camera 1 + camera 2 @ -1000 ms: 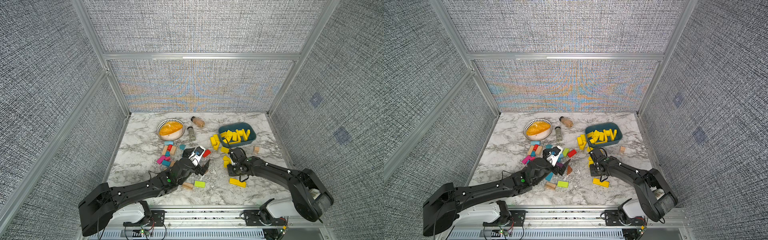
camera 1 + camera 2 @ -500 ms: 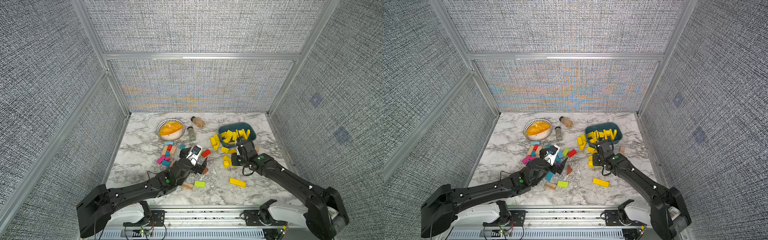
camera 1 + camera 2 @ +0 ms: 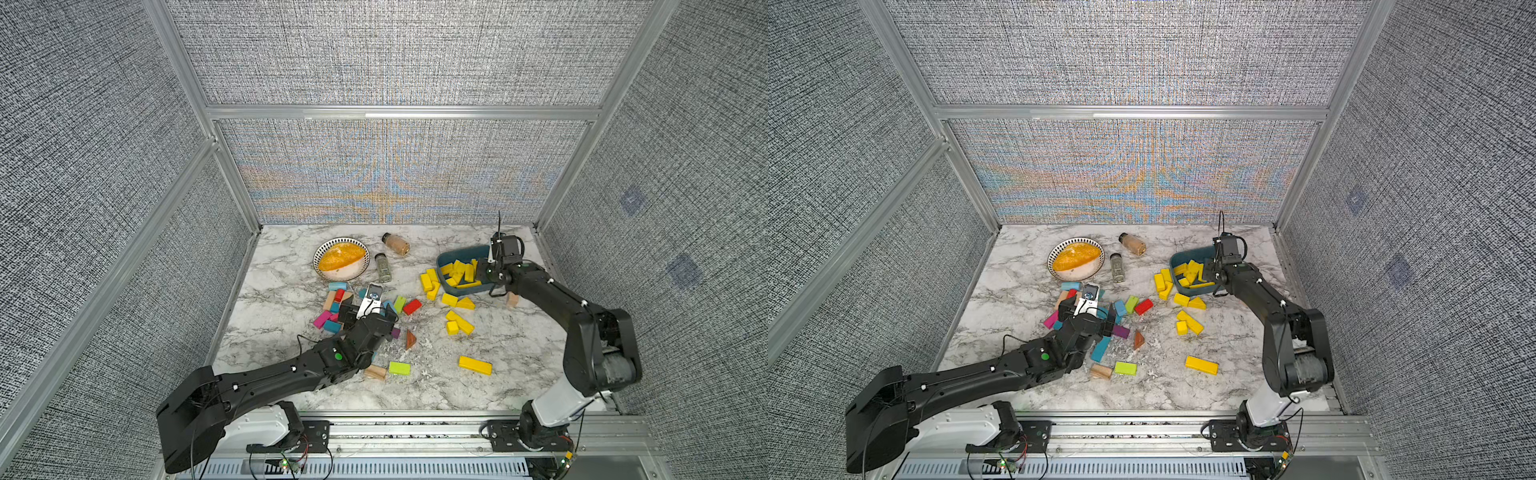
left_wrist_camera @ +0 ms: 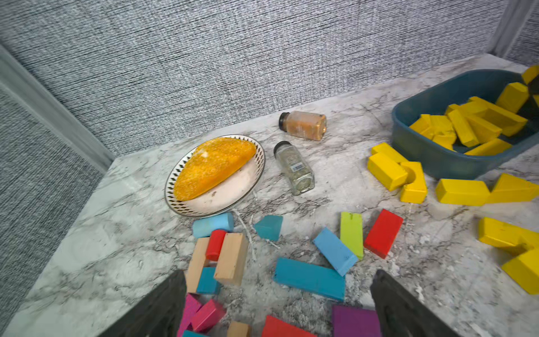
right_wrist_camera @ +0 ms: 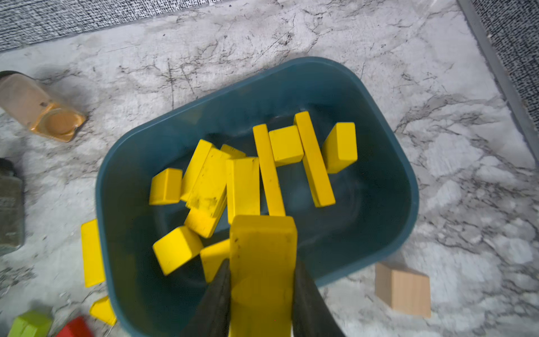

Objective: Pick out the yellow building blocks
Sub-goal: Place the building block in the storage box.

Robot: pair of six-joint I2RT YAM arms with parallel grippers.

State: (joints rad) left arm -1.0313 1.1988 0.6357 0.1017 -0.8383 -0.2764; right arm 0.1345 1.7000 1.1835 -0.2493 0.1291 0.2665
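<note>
My right gripper (image 5: 262,271) is shut on a yellow building block (image 5: 262,245) and holds it over the near side of the dark blue bin (image 5: 291,62). Several yellow blocks (image 5: 242,183) lie inside the bin (image 3: 459,252). More yellow blocks lie on the marble: a group by the bin's left side (image 3: 429,282), a pair nearer the front (image 3: 459,322) and a single bar (image 3: 475,365). My left gripper (image 4: 278,280) is open and hovers low over the mixed pile of coloured blocks (image 3: 332,322), holding nothing.
A patterned bowl (image 3: 320,270) with orange food stands at the back. Beside it lie two spice jars (image 3: 397,244) (image 3: 383,268). A tan cube (image 3: 513,299) sits right of the bin. A lime-green block (image 3: 399,368) and a tan block (image 3: 375,372) lie near the front.
My right arm has lifted a yellow block from the table and carried it back and to the right, over the bin. The left arm has edged a little toward the back.
</note>
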